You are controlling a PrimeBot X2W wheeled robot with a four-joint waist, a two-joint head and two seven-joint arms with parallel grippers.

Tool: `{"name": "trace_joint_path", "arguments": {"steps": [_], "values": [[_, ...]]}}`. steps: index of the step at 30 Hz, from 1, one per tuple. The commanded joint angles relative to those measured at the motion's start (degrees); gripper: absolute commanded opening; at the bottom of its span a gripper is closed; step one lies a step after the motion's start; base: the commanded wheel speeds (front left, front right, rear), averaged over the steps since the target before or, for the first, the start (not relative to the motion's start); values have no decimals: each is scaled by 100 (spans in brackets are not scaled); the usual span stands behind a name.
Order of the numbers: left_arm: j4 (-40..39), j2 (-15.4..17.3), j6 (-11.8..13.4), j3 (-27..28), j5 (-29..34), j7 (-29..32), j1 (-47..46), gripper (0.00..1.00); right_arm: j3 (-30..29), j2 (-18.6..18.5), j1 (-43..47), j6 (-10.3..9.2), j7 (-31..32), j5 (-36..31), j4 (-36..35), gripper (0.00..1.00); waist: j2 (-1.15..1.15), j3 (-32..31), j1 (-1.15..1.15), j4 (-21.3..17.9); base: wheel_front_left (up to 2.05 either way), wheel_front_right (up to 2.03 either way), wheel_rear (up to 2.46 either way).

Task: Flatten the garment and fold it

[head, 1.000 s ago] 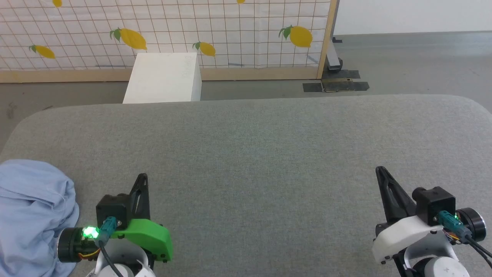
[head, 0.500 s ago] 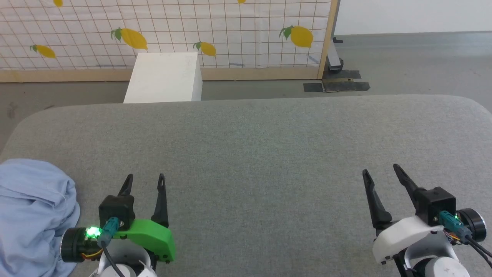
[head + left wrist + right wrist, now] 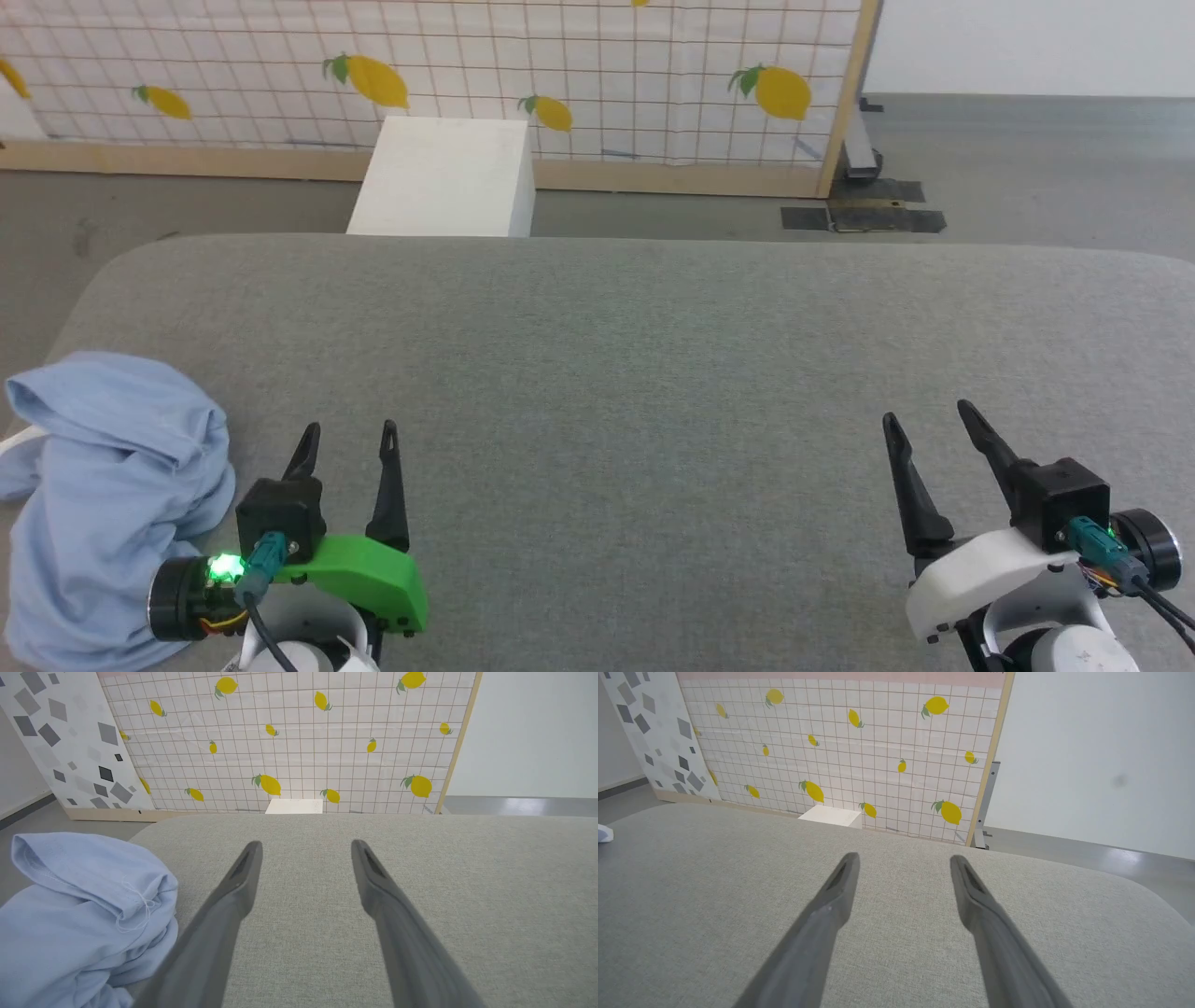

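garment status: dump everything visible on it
The garment is light sky-blue soft knit, unflattened: bunched in a wrinkled heap at the near-left corner of the grey padded surface, on which it rests. A stitched hem edge folds over its top, with a loose white thread showing in the left wrist view; a sliver of white peeks out at its far-left side. The open left pincer sits just right of it, not gripping it.
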Motion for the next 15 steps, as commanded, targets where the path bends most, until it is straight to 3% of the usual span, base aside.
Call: {"name": "trace_joint_path", "arguments": {"steps": [1, 15], "values": [[12, 28, 50, -17, -66, -73, -46, 100, -2, 1, -24, -2, -66, 36, 31, 100, 0, 1, 0, 117, 0, 0, 0], [55, 64, 163, -22, -163, -237, -11, 100, 83, 2, -53, -3, -180, 69, 118, 100, 0, -8, 0, 653, 0, 0, 0]]}}
